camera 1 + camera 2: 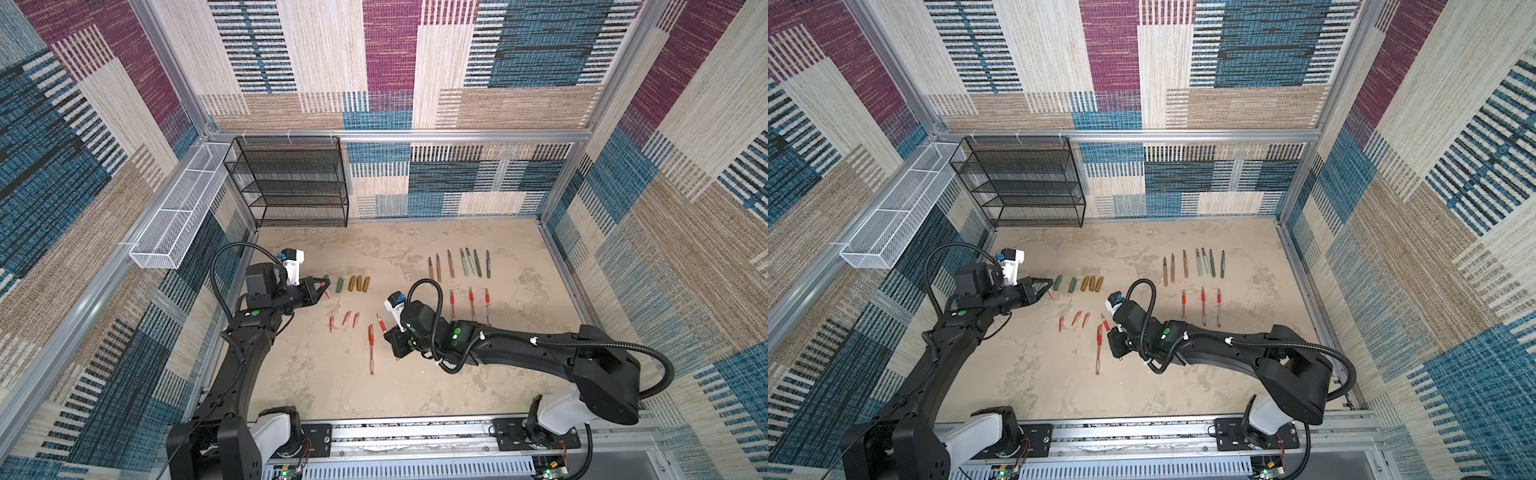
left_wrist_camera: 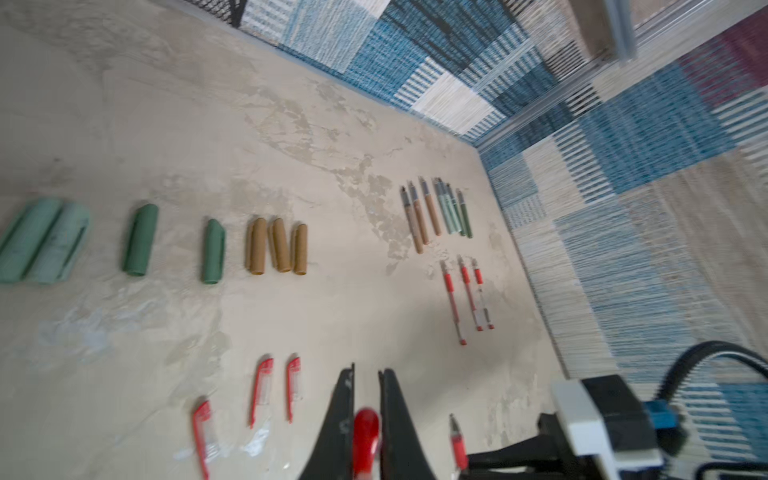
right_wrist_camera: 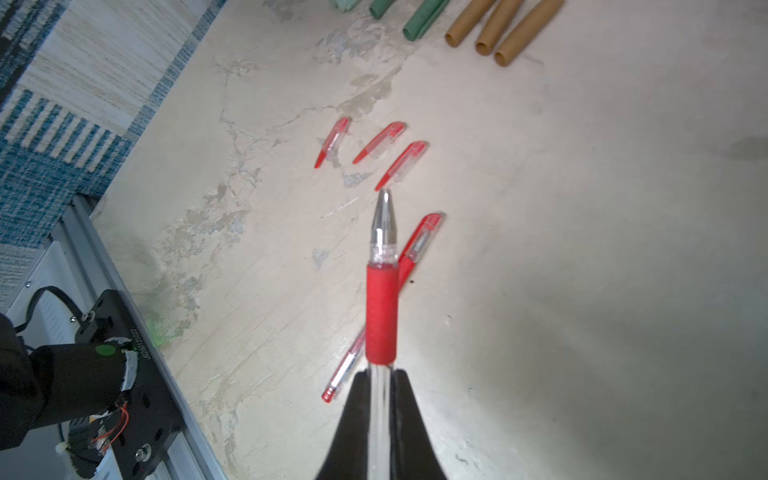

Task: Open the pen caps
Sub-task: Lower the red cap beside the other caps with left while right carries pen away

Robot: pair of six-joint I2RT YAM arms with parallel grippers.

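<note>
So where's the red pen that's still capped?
The capped red pen lies mid-table in both top views, just left of the right gripper, near three loose red caps.

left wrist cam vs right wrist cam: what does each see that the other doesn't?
Left wrist only: the left gripper shut on a red cap, and the rows of uncapped pens near the far wall.

Right wrist only: a close look at the right gripper shut on the clear barrel of an uncapped red pen, plus a still-capped red pen lying beneath it.

Both: three loose red caps, three gold-brown caps, the dark green caps, and the tip end of that held pen.
</note>
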